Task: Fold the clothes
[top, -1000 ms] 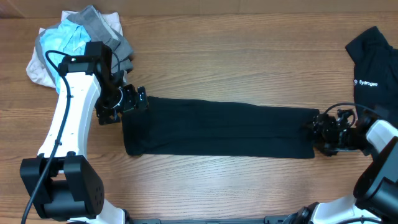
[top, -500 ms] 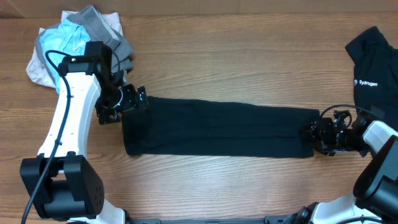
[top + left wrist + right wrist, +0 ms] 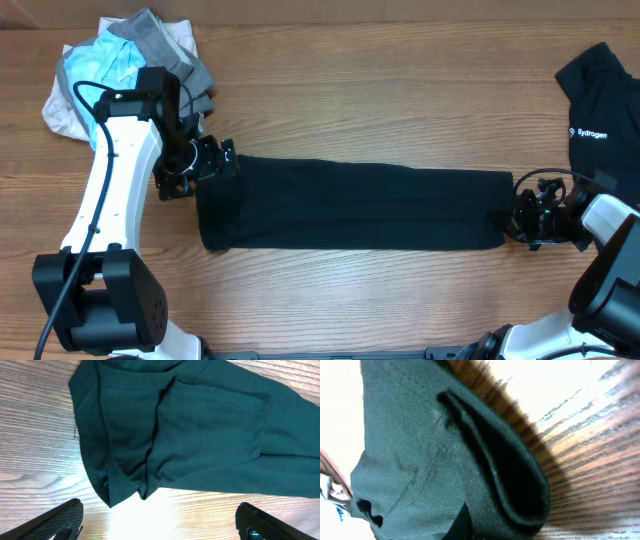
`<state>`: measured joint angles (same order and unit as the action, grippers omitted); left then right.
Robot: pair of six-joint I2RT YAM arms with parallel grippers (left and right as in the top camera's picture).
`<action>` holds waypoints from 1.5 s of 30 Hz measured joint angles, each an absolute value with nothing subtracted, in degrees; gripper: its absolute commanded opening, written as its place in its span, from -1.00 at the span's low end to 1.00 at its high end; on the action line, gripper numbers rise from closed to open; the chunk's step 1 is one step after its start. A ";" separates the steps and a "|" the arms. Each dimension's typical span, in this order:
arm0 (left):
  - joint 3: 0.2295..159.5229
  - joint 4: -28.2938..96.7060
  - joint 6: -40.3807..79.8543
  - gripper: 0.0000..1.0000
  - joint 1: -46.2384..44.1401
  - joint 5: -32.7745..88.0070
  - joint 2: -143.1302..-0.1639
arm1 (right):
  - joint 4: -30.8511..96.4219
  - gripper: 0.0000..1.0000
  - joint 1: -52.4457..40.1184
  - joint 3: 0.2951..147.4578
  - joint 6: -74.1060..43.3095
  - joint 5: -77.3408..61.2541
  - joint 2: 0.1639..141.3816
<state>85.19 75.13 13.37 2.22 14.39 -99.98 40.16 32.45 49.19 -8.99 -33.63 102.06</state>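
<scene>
The clothes [image 3: 350,205] lie as a long black strip across the wooden table [image 3: 380,110]. My right gripper [image 3: 511,216] is shut on the strip's right end. In the right wrist view the clothes [image 3: 420,450] fill most of the frame, and a rolled hem edge [image 3: 520,495] bulges where my right gripper [image 3: 470,527] pinches it. My left gripper [image 3: 222,160] hovers at the strip's upper left corner, open and holding nothing. In the left wrist view its fingers [image 3: 55,521] stand wide apart over bare wood, with the clothes' left end [image 3: 180,430] just ahead of my left gripper [image 3: 160,527].
A black garment with white "Sydrogen" lettering [image 3: 603,105] lies at the right edge, just behind my right arm. A light-blue, grey and beige bundle [image 3: 120,62] sits at the back left, behind my left arm.
My right gripper has moved slightly down and closed on the clothes' right end. The left arm has not moved.
</scene>
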 measured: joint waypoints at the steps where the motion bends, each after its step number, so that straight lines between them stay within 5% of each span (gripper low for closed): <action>1: 85.19 75.13 13.37 1.00 2.22 14.39 -99.98 | 40.42 -0.92 32.32 49.30 -9.63 -33.23 101.93; 20: 85.03 74.54 13.37 1.00 2.22 14.39 -99.98 | 54.02 -0.92 26.15 49.43 -22.17 -8.69 72.69; 38: 84.99 74.56 13.37 1.00 2.22 14.39 -99.98 | 50.13 -0.89 -0.03 47.90 -35.29 3.51 78.61; 45: 84.99 74.56 13.37 1.00 2.22 14.39 -99.98 | 48.03 -0.67 -7.44 47.55 -39.07 3.99 83.18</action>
